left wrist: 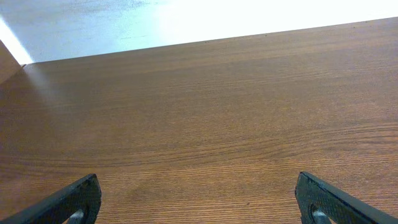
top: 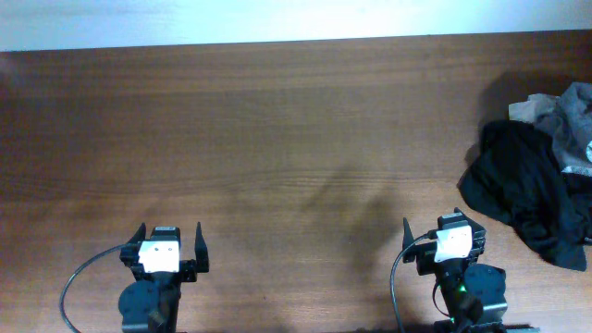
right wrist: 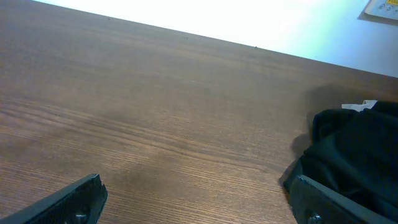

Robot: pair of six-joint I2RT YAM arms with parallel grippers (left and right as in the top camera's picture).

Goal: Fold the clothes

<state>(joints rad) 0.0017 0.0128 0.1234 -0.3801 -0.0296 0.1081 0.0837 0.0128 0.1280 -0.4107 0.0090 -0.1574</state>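
Folding is not yet beginning; I judge fetching to be the step in hand. The left gripper (top: pixel 169 237) and right gripper (top: pixel 444 231) are hovering at six o'clock, jaws wide apart, empty. The crumpled grey-olive cotton shorts (top: pixel 575 116) are lying at three o'clock on the brown wooden table (top: pixel 277 120), bunched against a larger black garment (top: pixel 523 185), so their long axis and heading are unreadable. Next, the right arm is likely needing to drag them out and spread them flat.

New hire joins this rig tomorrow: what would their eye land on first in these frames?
The crumpled heap at the table's right edge stands out: a large black garment with a grey garment bunched behind it. Next comes the broad stretch of dark wooden table. The left gripper and right gripper wait open at the near edge, touching nothing.
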